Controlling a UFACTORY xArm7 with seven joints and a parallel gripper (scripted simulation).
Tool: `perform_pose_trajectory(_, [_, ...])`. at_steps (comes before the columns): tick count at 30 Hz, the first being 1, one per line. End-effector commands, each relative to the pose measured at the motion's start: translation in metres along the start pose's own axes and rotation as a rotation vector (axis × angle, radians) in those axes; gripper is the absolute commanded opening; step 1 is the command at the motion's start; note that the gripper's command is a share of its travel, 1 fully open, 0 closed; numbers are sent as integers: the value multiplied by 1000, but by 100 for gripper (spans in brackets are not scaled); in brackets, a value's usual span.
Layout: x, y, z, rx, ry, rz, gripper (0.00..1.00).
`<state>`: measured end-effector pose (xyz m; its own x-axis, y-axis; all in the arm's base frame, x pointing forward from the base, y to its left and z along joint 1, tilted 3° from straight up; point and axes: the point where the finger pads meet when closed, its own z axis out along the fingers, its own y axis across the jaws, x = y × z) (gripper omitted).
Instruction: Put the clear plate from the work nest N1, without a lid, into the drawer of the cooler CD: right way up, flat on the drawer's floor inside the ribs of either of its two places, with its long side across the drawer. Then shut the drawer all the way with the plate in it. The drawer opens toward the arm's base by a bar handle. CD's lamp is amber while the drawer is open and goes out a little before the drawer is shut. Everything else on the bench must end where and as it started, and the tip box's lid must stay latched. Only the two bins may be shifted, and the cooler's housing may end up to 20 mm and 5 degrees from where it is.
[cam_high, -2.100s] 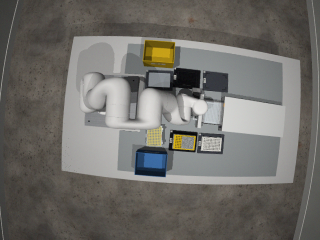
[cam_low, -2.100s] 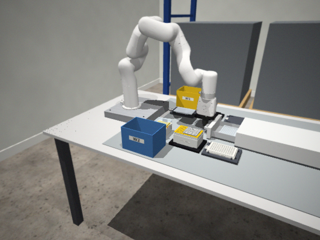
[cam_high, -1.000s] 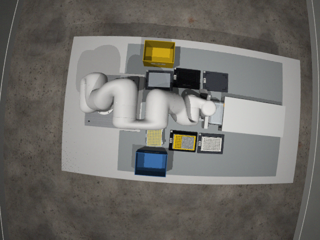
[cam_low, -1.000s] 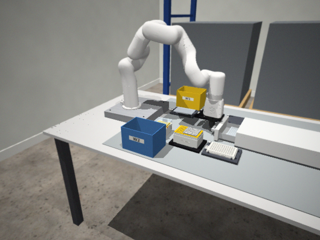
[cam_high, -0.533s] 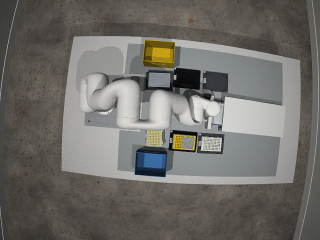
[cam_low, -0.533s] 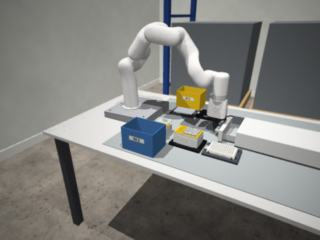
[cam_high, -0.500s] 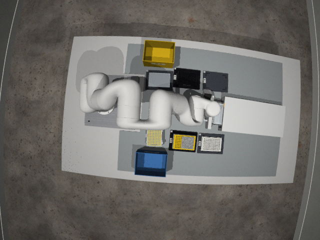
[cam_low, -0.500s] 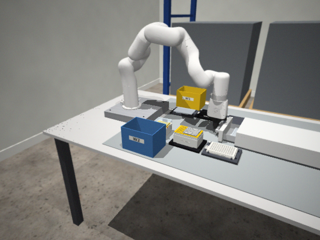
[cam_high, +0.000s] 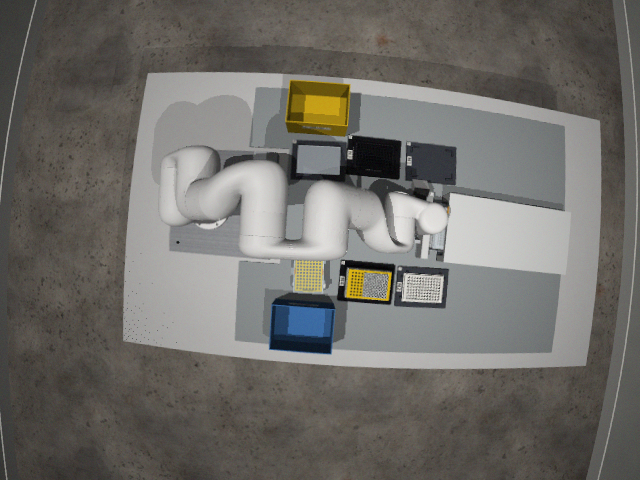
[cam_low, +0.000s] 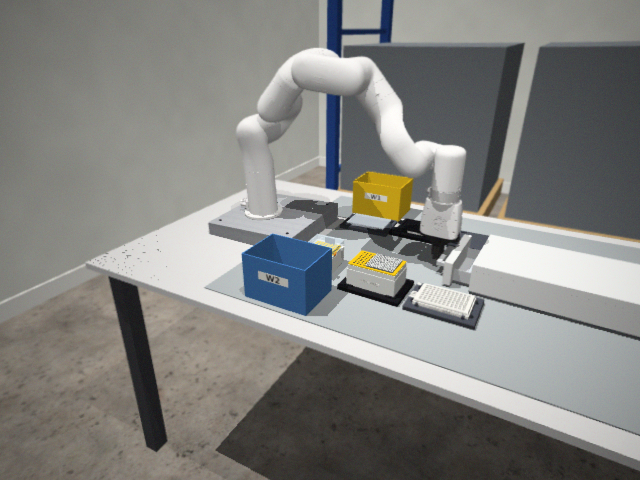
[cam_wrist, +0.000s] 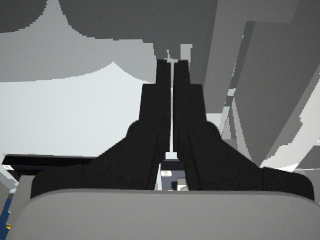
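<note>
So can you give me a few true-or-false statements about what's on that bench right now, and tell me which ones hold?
1. The end effector is shut with nothing in it. True.
2. The blue bin carries the label W1. False: it reads W2; the yellow bin is the other one.
3. The cooler's drawer is pushed fully shut. False: a short part of it still sticks out of the white housing.
4. The arm stands beside the drawer front. True.
5. The white well plate sits inside the blue bin. False: it sits on a dark nest on the grey mat.
</note>
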<state>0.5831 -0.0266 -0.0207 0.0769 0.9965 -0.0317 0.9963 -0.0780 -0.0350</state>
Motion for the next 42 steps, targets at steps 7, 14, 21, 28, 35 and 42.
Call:
perform_pose_trajectory(7, [0, 16, -3, -6, 0, 0, 0])
perform_pose_trajectory(14, [0, 28, -3, -6, 0, 0, 0])
perform_pose_trajectory(21, [0, 34, -3, -6, 0, 0, 0])
perform_pose_trajectory(28, [0, 44, -3, -6, 0, 0, 0])
perform_pose_trajectory(35, [0, 54, -3, -6, 0, 0, 0])
perform_pose_trajectory(42, [0, 56, -3, -6, 0, 0, 0])
